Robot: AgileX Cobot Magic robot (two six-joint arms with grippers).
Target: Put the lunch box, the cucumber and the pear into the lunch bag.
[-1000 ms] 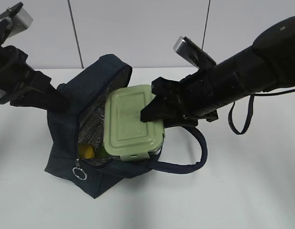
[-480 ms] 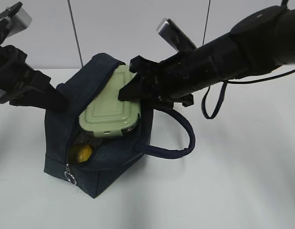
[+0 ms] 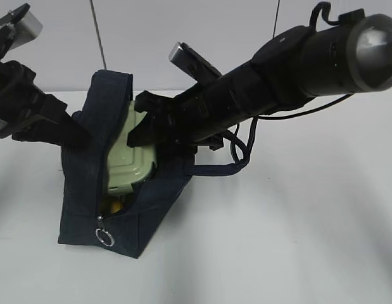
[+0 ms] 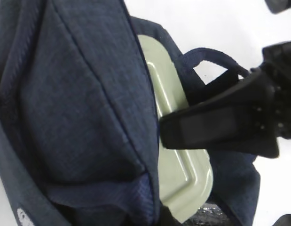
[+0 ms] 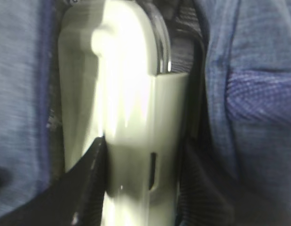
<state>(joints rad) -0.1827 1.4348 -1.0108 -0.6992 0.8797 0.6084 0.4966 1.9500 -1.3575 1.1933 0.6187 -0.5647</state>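
The lunch bag (image 3: pixel 120 196) is standing on the table (image 3: pixel 297 240), left of centre. The lunch box (image 3: pixel 129 158) is sitting tilted in its open top, partly inside. The pear (image 3: pixel 113 206) is lying below the box, inside. The handle (image 3: pixel 227 166) is trailing right. The zipper ring (image 3: pixel 104 237) is hanging at the bag's front.
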